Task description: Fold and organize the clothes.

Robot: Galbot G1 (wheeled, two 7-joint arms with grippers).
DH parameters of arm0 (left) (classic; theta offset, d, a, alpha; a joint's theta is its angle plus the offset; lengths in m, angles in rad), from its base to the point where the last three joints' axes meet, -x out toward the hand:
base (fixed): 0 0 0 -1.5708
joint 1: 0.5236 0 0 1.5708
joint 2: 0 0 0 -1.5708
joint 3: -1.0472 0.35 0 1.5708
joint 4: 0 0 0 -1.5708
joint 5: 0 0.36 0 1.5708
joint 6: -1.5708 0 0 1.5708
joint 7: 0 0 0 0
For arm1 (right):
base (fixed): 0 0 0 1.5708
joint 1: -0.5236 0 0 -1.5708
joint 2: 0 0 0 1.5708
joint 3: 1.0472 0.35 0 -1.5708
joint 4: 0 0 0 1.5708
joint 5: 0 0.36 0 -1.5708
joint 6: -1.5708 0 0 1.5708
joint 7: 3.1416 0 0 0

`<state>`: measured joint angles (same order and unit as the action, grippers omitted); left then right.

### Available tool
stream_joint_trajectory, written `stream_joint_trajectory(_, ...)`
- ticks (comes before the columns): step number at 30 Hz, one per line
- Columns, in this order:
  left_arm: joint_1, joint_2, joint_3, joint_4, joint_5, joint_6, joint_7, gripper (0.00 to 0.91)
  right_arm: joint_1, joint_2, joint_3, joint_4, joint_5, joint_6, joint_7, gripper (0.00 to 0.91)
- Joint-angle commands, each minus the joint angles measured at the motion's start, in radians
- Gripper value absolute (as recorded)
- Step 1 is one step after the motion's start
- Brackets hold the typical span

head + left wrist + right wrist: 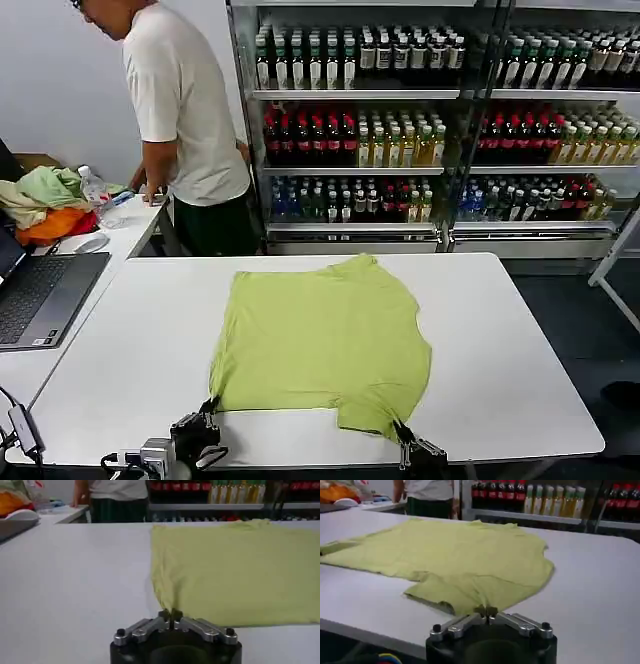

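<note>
Both grippers clamped on the near edge of a lime T-shirt.
Left gripper pinches the near-left corner, right gripper the near-right sleeve; the shirt extends away across the white table toward its far edge.

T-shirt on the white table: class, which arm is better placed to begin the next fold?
Neither clearly; likely both together. The left gripper pinches the T-shirt at its near left corner, and the right gripper pinches the near right sleeve edge, fingers shut on cloth.
</note>
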<state>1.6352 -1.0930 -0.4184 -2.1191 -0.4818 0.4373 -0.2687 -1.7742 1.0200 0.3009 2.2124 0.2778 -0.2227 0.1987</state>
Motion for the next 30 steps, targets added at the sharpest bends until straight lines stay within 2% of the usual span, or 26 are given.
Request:
stream_joint_trajectory(1,0.053,0.027,-0.033,-0.09,0.0,0.001,0.036,0.04,-0.139,-0.034,0.075,0.087,0.008,0.009,-0.016,0.0)
stream_joint_trajectory(10,0.227,0.038,-0.093,-0.176,0.022,-0.007,0.03,0.04,-0.268,-0.057,0.144,0.194,-0.019,0.011,-0.05,0.0)
stream_joint_trajectory(15,0.275,0.054,-0.13,-0.211,0.023,-0.006,0.029,0.04,-0.256,-0.061,0.144,0.217,-0.017,0.007,-0.046,0.0)
stream_joint_trajectory(19,0.294,0.06,-0.157,-0.264,0.017,0.007,0.026,0.04,-0.167,-0.058,0.144,0.221,0.012,-0.007,-0.045,0.0)
stream_joint_trajectory(22,0.267,0.073,-0.174,-0.267,0.008,0.011,0.027,0.04,-0.057,-0.058,0.139,0.183,0.074,-0.03,-0.045,0.0)
stream_joint_trajectory(24,0.224,0.086,-0.188,-0.246,-0.03,0.017,0.032,0.04,0.025,-0.054,0.131,0.137,0.084,-0.038,-0.043,0.0)
stream_joint_trajectory(30,-0.004,0.097,-0.124,-0.093,-0.073,-0.02,0.088,0.04,0.181,-0.055,0.09,0.005,0.126,-0.057,-0.042,0.0)
